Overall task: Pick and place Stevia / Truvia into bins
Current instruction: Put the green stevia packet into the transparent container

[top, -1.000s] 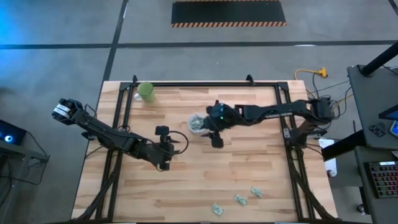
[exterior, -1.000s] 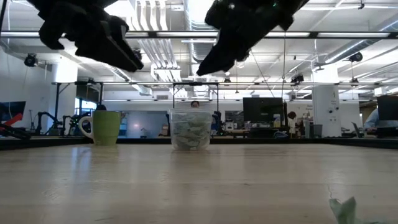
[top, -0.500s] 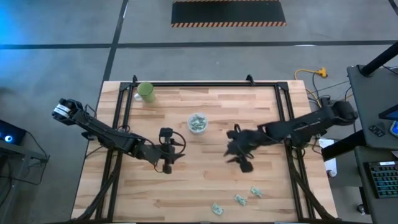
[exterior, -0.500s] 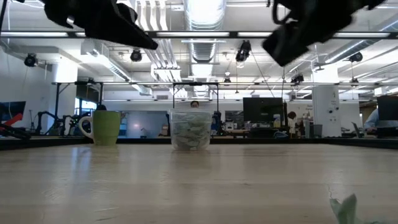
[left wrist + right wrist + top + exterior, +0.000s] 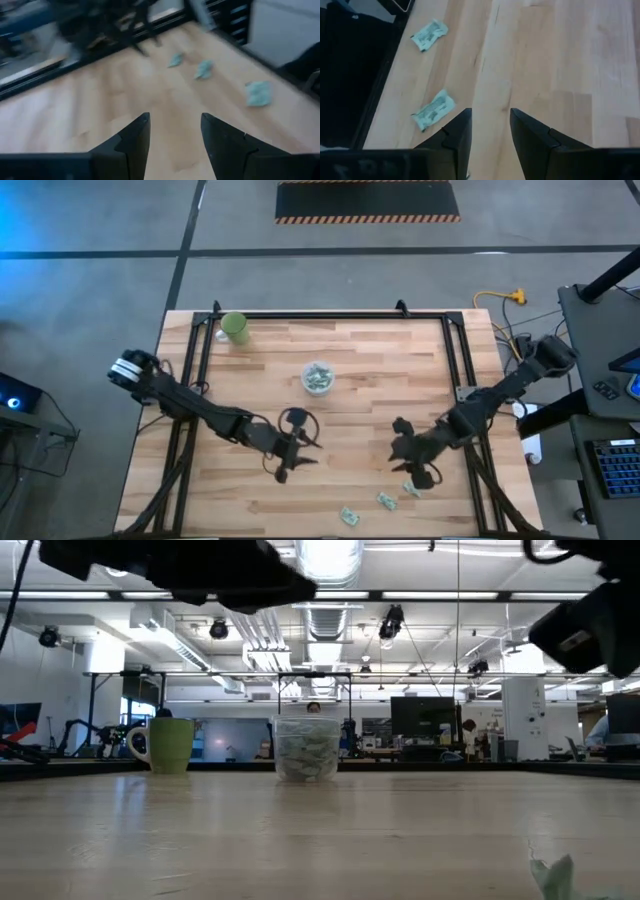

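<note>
Item: fetch step. Our right tool (image 5: 421,476), open and empty, hovers over packets (image 5: 411,488) at five o'clock; next, descend and pinch one.

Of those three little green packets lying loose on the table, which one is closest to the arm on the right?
The packet farthest toward the right edge: it lies right beside the right gripper, while the other two loose packets lie farther along the near edge.

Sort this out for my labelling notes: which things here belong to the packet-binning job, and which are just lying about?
Job:
- loose packets near the table's front edge
- clear cup, already holding packets
- right claw, open, above the packets
- left claw, open

Lying about:
- green mug at the far left corner
</note>
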`<move>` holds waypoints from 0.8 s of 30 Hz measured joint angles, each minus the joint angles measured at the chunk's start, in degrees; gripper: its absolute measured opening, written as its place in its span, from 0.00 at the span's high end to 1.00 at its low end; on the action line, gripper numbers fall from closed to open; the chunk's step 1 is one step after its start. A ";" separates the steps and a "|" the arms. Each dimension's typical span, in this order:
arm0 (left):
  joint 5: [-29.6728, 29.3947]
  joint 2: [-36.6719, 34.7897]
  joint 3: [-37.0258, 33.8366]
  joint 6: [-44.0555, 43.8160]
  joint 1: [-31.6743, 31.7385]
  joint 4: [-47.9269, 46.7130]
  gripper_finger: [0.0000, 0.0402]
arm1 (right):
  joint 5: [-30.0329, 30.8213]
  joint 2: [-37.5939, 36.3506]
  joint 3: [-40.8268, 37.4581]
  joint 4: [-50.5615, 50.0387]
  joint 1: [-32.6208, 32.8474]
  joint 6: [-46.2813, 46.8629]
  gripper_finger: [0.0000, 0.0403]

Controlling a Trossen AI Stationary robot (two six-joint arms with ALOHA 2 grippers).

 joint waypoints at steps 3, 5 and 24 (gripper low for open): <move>5.92 5.33 2.65 -1.46 -0.02 3.65 0.60 | 4.15 0.00 -0.08 0.06 3.89 2.05 0.70; 10.10 9.30 5.36 -2.11 -0.06 5.12 0.60 | 7.19 0.00 -0.08 0.08 6.13 2.84 0.70; 29.78 34.10 29.48 -2.51 -0.11 -0.29 0.60 | 13.91 0.03 -0.12 -0.05 13.09 6.35 0.78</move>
